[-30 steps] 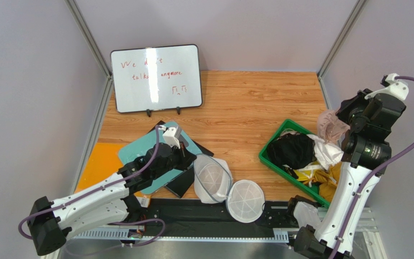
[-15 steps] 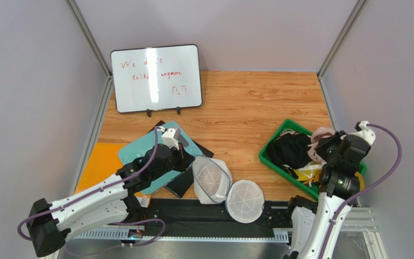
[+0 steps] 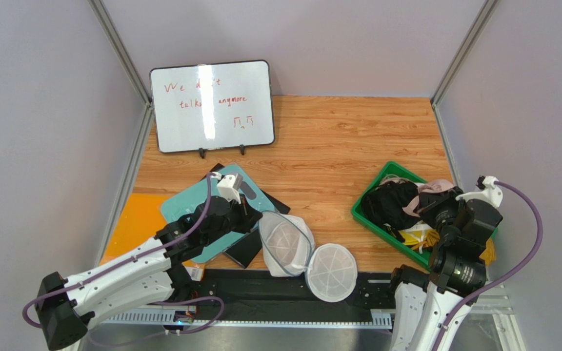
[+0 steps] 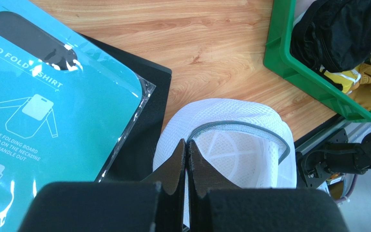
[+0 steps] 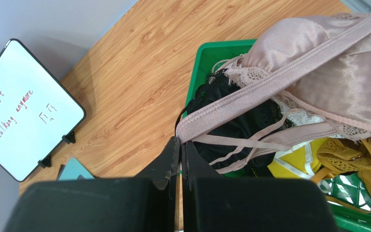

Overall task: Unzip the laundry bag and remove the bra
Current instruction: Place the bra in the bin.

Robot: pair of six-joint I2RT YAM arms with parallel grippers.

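The white mesh laundry bag [image 3: 287, 245] lies open on its side at the table's near edge, its round lid flap [image 3: 330, 272] folded out beside it. My left gripper [image 3: 260, 218] is shut on the bag's grey zip rim [image 4: 231, 126]; in the left wrist view the jaws [image 4: 187, 143] pinch the rim's left end. The inside of the bag [image 4: 231, 157] shows only mesh. My right gripper [image 3: 433, 208] is shut on the pinkish bra [image 3: 436, 188] and holds it over the green bin. In the right wrist view the jaws [image 5: 180, 139] clamp the end of the bra [image 5: 318, 63] band, with its straps hanging down.
The green bin [image 3: 364, 219] at the right holds a black garment [image 5: 240, 125], white cloth and yellow items [image 5: 352, 154]. A teal folding board [image 3: 189, 208] and black sheets lie under my left arm. A whiteboard [image 3: 212, 105] stands at the back.
My right arm has come down and toward the near side with the bra, from high at the right wall to just over the green bin. My left gripper has stayed on the bag rim.
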